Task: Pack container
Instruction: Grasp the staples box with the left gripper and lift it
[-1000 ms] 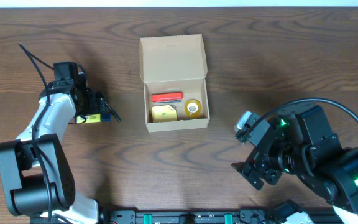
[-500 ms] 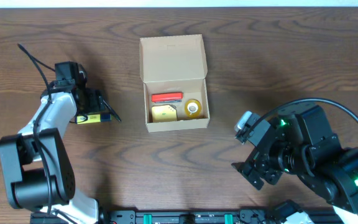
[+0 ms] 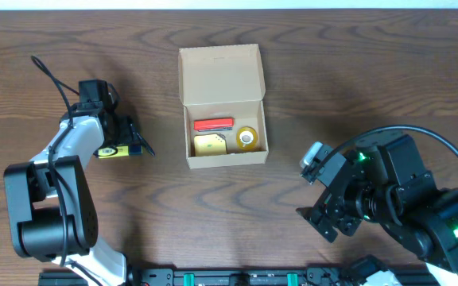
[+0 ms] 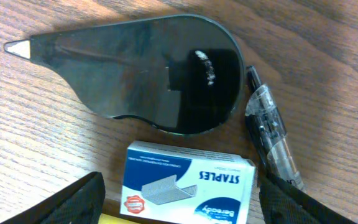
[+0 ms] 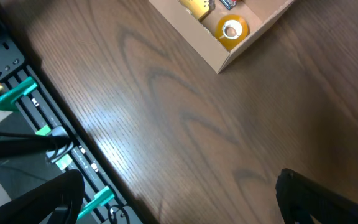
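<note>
The brown cardboard container [image 3: 222, 155] stands open at the table's middle, its flap lid [image 3: 219, 74] folded back. Inside lie a red item [image 3: 213, 124], a yellow item [image 3: 209, 144] and a tape roll [image 3: 247, 137]. My left gripper [image 3: 131, 141] is open, left of the container. In the left wrist view its jaws [image 4: 180, 182] straddle a blue-and-white staples box [image 4: 188, 186], with a black teardrop-shaped dispenser [image 4: 142, 74] and a clear pen [image 4: 271, 138] beside it. My right gripper [image 3: 316, 193] is open and empty over bare table [image 5: 179, 199], right of the container's corner [image 5: 229, 56].
A yellow object [image 4: 114, 219] peeks out under the staples box. The table's front edge with a black rail and green clips [image 5: 17, 93] lies close to my right gripper. The table's far edge [image 3: 229, 6] runs behind the container.
My left arm has lowered slightly over the staples box. The right arm and the container have not moved.
</note>
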